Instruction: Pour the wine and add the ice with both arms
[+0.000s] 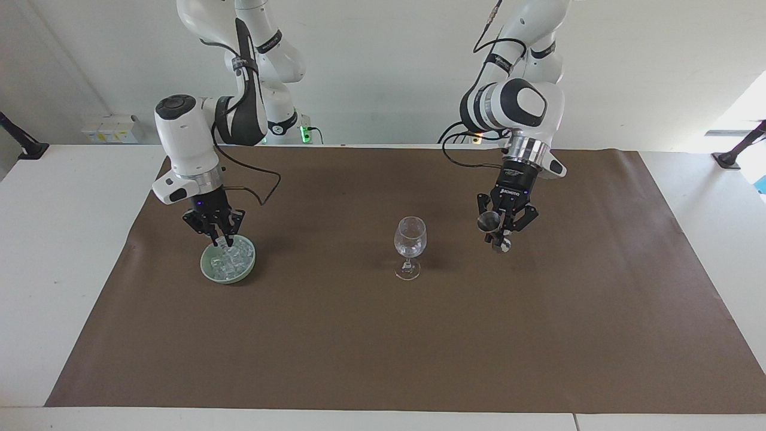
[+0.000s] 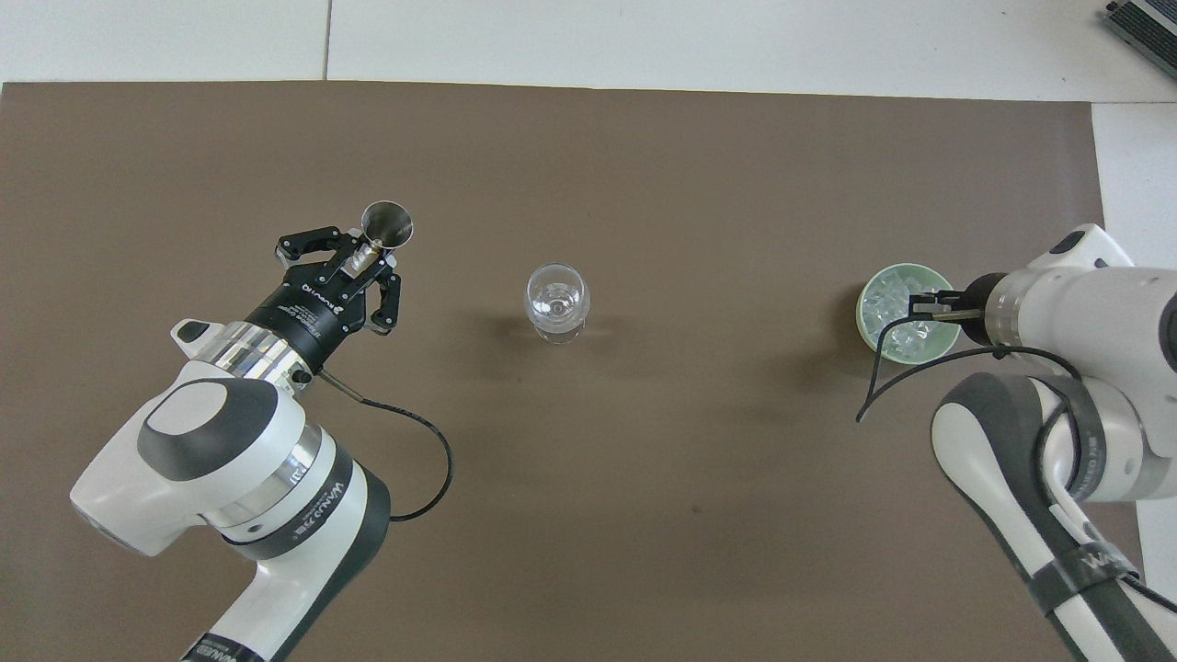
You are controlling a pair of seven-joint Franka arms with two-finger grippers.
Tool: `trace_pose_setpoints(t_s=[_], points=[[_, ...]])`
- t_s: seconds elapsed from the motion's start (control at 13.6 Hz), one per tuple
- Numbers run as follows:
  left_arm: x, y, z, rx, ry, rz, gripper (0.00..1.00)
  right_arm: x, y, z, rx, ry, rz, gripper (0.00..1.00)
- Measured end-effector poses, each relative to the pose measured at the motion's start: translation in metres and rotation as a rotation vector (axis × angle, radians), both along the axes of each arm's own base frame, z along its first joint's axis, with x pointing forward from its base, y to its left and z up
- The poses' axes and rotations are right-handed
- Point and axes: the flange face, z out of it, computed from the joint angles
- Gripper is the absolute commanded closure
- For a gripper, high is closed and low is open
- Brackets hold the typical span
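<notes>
- A matt brown paper-like sheet [image 1: 383, 335] is spread smooth over the white bench [image 1: 54, 239].
- The wine glass [image 1: 410, 242] is seen as clear, glossy glass.
- A polished metal measuring cup [image 1: 492, 227] is gripped in the left claw [image 1: 501, 234].
- The bowl [image 1: 227, 266] is finished in pale green glaze.
- The ice [image 1: 230, 260] looks clear and glassy.
- The arms [image 1: 185, 143] are cased in glossy white plastic.

bright, even, sharp lighting, with soft shadows on the brown mat [image 1: 383, 335].
</notes>
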Motion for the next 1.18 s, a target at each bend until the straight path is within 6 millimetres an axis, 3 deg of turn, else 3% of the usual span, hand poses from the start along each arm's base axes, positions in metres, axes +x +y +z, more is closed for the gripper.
trace_pose_setpoints(t_s=[0.22,0.66,1.18], points=[[0.001,0.024,-0.014,-0.064,0.007,0.004,1.00,0.004,0.051,0.033,0.029,-0.051,-0.006,1.00],[0.001,0.067,-0.048,-0.171,0.030,0.011,1.00,-0.012,0.175,0.059,0.256,-0.057,-0.251,1.00],[-0.002,0.111,-0.066,-0.159,0.017,-0.056,1.00,-0.019,0.270,0.074,0.590,-0.023,-0.479,1.00]])
